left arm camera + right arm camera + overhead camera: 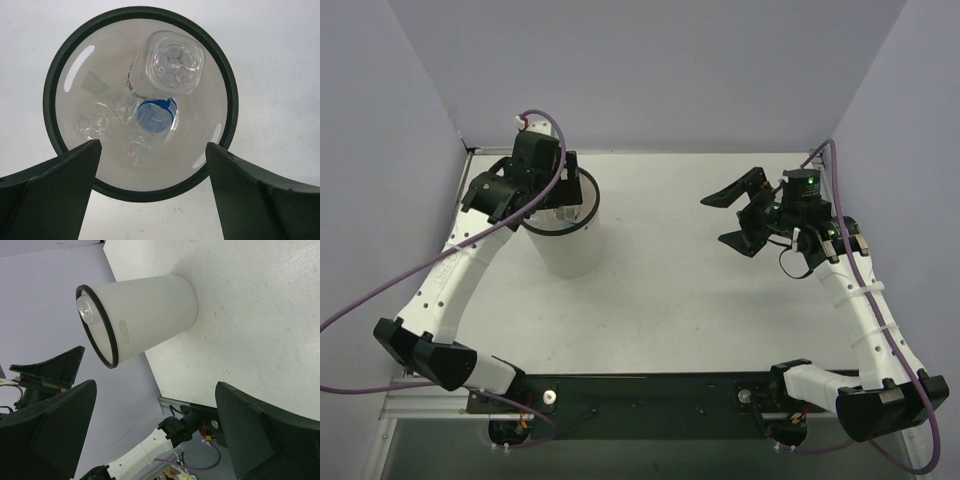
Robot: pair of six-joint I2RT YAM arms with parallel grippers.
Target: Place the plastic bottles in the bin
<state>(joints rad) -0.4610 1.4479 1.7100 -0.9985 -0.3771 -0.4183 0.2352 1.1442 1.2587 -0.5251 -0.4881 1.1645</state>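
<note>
My left hand (152, 146) hangs wide open and empty over the bin (50, 95), which stands near the counter's (670, 290) far left corner. All three bottles (172, 62) sit inside it. My right hand (715, 220) hovers open near the right edge.

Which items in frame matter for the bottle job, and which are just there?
Job: bin; base-up bottle, blue-label bottle and clear bottle inside it; left end effector open above.
Just there: purple cables, table, right end effector open off to the side.
</note>
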